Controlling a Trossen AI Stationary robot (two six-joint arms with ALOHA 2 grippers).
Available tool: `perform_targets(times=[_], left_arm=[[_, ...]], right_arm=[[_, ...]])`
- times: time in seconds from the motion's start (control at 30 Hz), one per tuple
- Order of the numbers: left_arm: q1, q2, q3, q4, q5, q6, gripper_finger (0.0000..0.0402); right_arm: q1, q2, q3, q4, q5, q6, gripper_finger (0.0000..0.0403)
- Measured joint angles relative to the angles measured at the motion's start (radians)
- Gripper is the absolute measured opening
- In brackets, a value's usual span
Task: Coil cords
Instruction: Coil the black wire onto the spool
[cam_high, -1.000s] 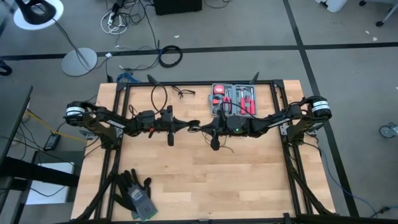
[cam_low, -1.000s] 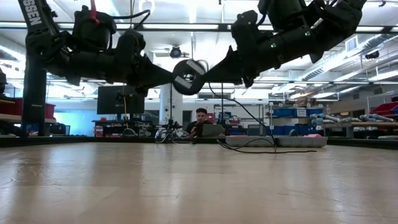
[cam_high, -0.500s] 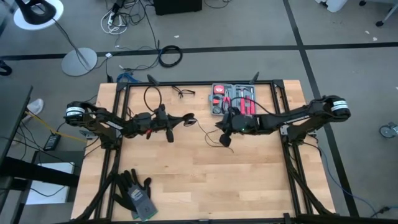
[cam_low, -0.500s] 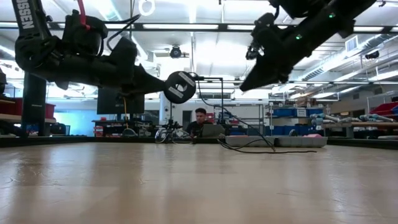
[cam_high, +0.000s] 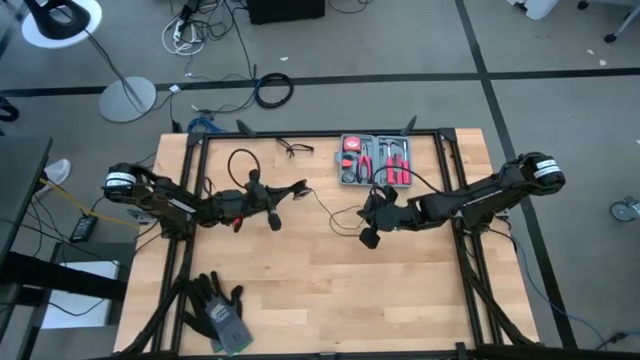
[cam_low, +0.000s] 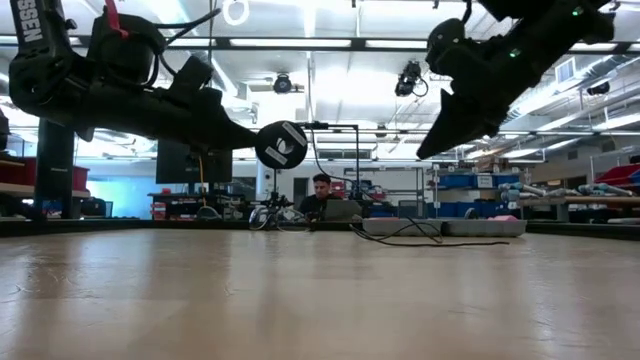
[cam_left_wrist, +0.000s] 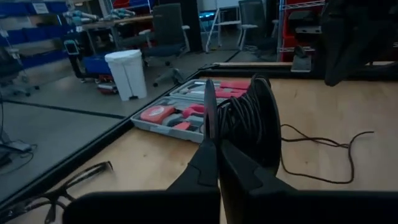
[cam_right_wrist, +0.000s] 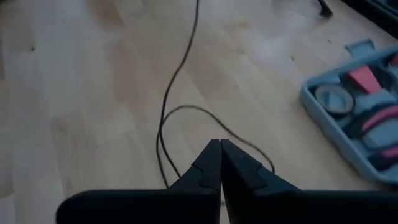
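The cord is a thin black cable, mostly wound on a small round black puck (cam_low: 281, 144) with a pale centre. My left gripper (cam_high: 298, 189), reaching level from the table's left, is shut on the puck and holds it in the air. The cord's loose part (cam_high: 335, 215) trails off the puck and lies in slack curves on the table (cam_right_wrist: 163, 134). My right gripper (cam_high: 367, 239) hangs right of centre, tilted down over that loose cord. Its fingers (cam_right_wrist: 220, 144) are shut, and I see nothing between them. My left gripper pinches the rim of one thin round side disc of the puck (cam_left_wrist: 209, 115) between its two fingers. The fingers come level from the table's left. The puck stands on edge, lifted clear of the table, with the wound cord (cam_left_wrist: 249, 121) beside the fingers.
An open grey tool case (cam_high: 375, 160) lies at the far edge, with a small glasses-like wire item (cam_high: 296, 149) to its left. Dark gloves (cam_high: 220, 312) lie at the near left corner. A person (cam_low: 322, 190) sits in the room beyond the table.
My right gripper has drawn away from the puck toward the table's right and near edges and has tipped downward. My left gripper has pulled the puck slightly toward the table's left and a little lower. The cord between them now lies slack on the table.
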Motion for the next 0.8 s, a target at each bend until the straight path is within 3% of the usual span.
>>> perform_targets(times=[0.37, 0.53, 0.8], left_arm=[[-0.04, 0.0, 0.033, -0.01, -0.022, 0.051, 0.0], [-0.086, 0.025, 0.064, -0.025, -0.089, 0.119, 0.0], [-0.093, 0.04, 0.092, -0.035, -0.078, 0.124, 0.0]], right_arm=[[0.034, 0.0, 0.0, -0.038, 0.032, 0.057, 0.0005], [0.034, 0.0, 0.0, -0.037, 0.032, 0.057, 0.0006], [0.034, 0.002, 0.0, -0.03, 0.031, 0.052, 0.0007]])
